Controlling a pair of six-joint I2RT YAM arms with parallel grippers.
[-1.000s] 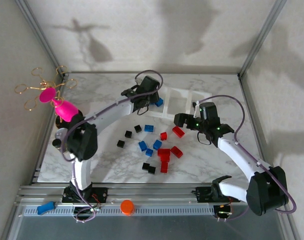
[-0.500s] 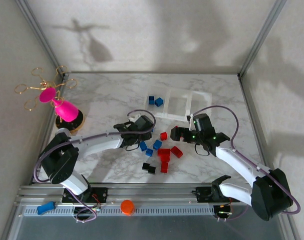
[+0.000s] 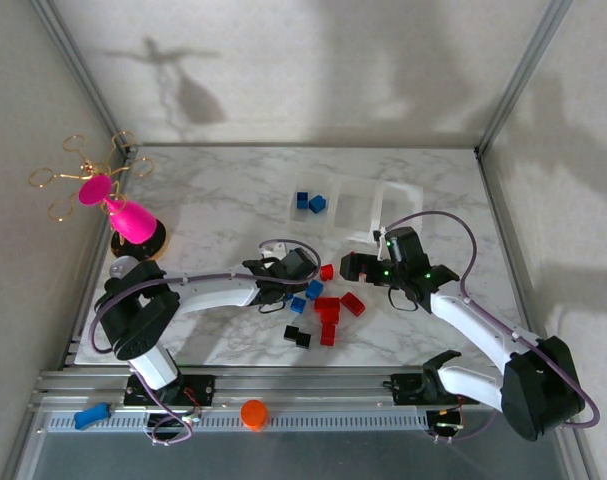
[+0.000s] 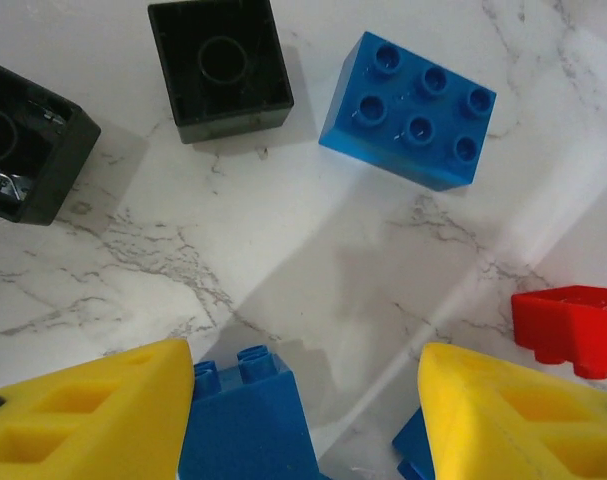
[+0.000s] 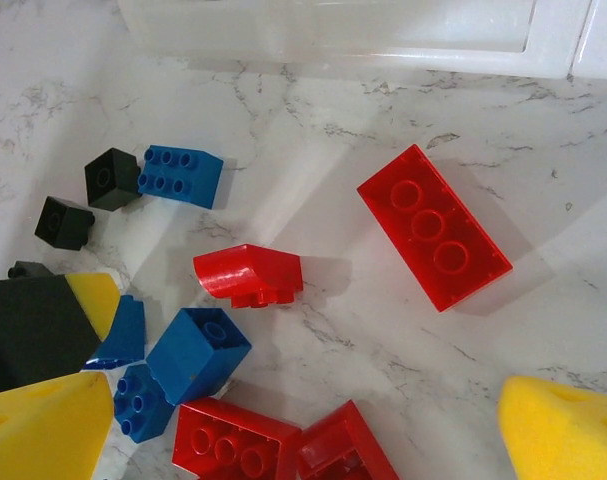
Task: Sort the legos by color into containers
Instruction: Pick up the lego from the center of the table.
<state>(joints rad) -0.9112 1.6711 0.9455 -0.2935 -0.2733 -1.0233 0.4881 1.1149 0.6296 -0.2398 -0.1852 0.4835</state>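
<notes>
Loose legos lie mid-table: a red one [image 3: 326, 271], blue ones [image 3: 314, 289], a red cluster [image 3: 328, 305] and black ones [image 3: 297, 337]. Two blue bricks [image 3: 309, 202] sit in the left bin of the containers [image 3: 378, 215]. My left gripper [image 3: 295, 268] [image 4: 308, 400] is open low over the pile. A blue brick [image 4: 248, 420] stands between its yellow fingers [image 4: 93, 420], against the left one. My right gripper [image 3: 353, 268] [image 5: 303, 430] is open above red bricks [image 5: 248, 440]. A long red brick [image 5: 433, 240] and a curved red one [image 5: 248, 275] lie ahead of it.
A pink cup [image 3: 133, 222] on a stand is at the table's left edge. An orange ball [image 3: 253, 413] and a blue clip [image 3: 91, 415] rest on the front rail. Black bricks [image 4: 220, 65] and a blue six-stud brick [image 4: 408, 110] lie beyond my left fingers.
My left arm has swung back from the bins to the brick pile, with its jaws opening a little. My right gripper sank slightly and stayed open.
</notes>
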